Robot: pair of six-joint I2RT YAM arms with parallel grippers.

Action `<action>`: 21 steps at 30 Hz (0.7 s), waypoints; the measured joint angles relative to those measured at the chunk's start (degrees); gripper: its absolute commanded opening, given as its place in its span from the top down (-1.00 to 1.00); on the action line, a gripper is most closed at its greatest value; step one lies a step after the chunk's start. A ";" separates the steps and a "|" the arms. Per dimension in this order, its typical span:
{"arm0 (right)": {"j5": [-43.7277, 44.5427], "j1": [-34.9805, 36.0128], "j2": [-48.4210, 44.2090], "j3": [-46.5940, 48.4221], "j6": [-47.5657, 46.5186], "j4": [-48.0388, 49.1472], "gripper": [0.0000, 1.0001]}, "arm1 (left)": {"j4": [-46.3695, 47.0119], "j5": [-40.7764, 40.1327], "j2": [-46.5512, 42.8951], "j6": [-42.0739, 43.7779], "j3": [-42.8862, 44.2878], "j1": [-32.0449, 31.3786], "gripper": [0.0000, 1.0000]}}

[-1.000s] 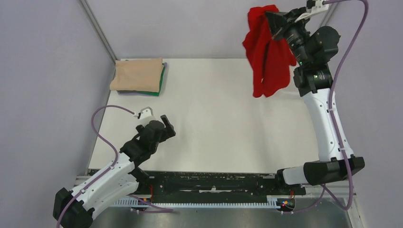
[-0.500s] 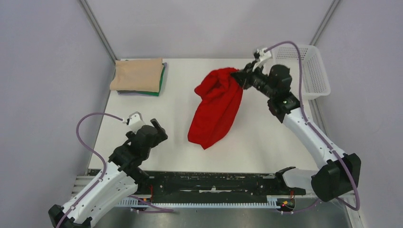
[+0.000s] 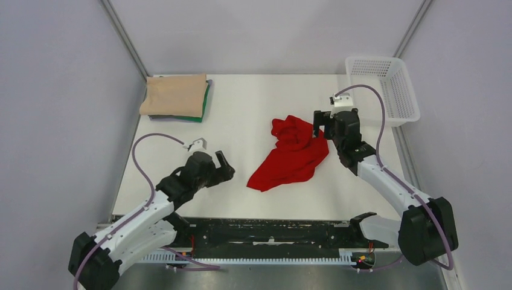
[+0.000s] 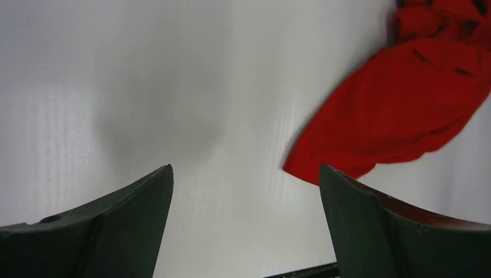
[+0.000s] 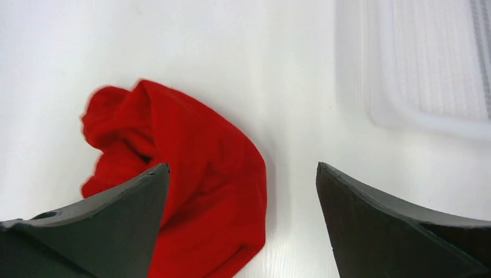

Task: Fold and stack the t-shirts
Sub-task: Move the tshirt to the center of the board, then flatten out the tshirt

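Red shirt [image 3: 290, 154] lies crumpled on the table [image 3: 253, 103], sleeves lost in folds. My right gripper [image 3: 321, 125], spread and empty, hangs at its edge; my left gripper [image 3: 224, 167], spread too, nearby. Green shirt [image 3: 206, 99] mostly hidden under folded beige shirt [image 3: 174, 95].

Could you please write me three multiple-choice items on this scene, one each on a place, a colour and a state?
1. Where is the white basket? A far right corner; B far left corner; C centre.
2. What colour tops the folded stack? A red; B beige; C blue.
3. How is the red t-shirt? A folded; B lying crumpled; C hanging from a gripper.
Answers: 1 A, it stands at the far right; 2 B, beige lies over the dark green shirt; 3 B, it lies bunched, the right gripper open over its edge.
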 measured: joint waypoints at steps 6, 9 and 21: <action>-9.84 0.13 0.92 5.03 -4.48 3.67 -0.96 | 14.36 19.37 13.03 2.86 -2.05 -0.42 -0.99; -15.58 1.11 5.51 9.05 -7.65 4.39 -0.96 | 18.29 23.63 19.26 3.43 -2.01 -1.53 -0.99; -20.13 8.02 26.80 25.81 -17.42 -1.75 -0.96 | 25.09 24.06 35.15 4.24 4.85 -8.83 -0.64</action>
